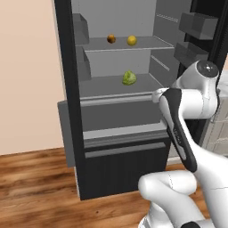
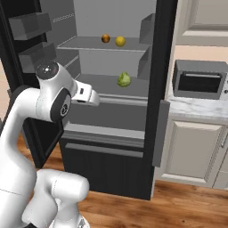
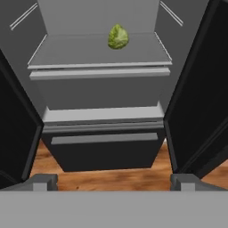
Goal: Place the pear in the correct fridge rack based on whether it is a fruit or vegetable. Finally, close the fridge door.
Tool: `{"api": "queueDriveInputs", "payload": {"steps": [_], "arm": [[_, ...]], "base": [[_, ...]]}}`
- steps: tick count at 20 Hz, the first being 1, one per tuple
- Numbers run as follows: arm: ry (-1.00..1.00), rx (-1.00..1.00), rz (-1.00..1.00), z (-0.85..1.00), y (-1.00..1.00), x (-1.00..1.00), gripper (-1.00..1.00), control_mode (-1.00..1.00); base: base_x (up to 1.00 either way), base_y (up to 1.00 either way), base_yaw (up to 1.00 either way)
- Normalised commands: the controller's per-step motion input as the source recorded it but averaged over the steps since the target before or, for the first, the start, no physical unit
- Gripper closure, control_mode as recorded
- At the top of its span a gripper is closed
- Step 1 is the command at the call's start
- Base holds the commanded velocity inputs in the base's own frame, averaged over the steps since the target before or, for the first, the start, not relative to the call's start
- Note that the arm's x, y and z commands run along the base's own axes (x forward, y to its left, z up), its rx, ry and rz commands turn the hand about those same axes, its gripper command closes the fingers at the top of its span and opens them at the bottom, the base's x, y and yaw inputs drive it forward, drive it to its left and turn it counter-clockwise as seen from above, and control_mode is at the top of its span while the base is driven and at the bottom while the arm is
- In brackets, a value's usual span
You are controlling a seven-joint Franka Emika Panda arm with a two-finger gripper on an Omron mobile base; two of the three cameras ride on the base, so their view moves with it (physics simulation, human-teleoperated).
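The yellow pear (image 1: 132, 40) (image 2: 120, 41) lies on the upper fridge rack (image 1: 151, 44) (image 2: 80, 44), just right of an orange-brown round fruit (image 1: 111, 39) (image 2: 105, 38). A pale green leafy lump (image 1: 129, 78) (image 2: 124, 80) (image 3: 118, 36) rests on the lower rack (image 1: 100, 85) (image 2: 95, 83) (image 3: 75, 50). My gripper (image 3: 114, 182) is open and empty, its fingertips (image 3: 44, 181) wide apart. It is drawn back in front of the open fridge, facing the lower rack and the drawers below it.
Both fridge doors stand open: one with dark-grey bins (image 1: 198, 24) (image 2: 29, 26), the other edge-on (image 1: 67, 67) (image 2: 162, 67). A microwave (image 2: 198, 80) sits on a marble counter over white cabinets (image 2: 191, 147) to the right. Wooden floor (image 1: 35, 182) lies in front.
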Motion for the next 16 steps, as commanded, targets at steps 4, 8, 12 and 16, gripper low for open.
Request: {"api": "queueDriveInputs", "payload": {"steps": [4,8,12,16], "arm": [[-0.15,0.0,0.06,0.0,0.28,-0.83,-1.0,-1.0],[-0.38,-0.04,0.07,0.05,0.67,-0.99,-1.0,-1.0],[-0.51,-0.14,0.16,0.07,0.94,-1.0,-1.0,-1.0],[-0.48,-0.1,0.03,0.0,1.0,-0.79,-1.0,-1.0]], "base": [[0.0,0.0,0.0],[0.0,0.0,0.0],[0.0,0.0,0.0],[0.0,0.0,0.0]]}}
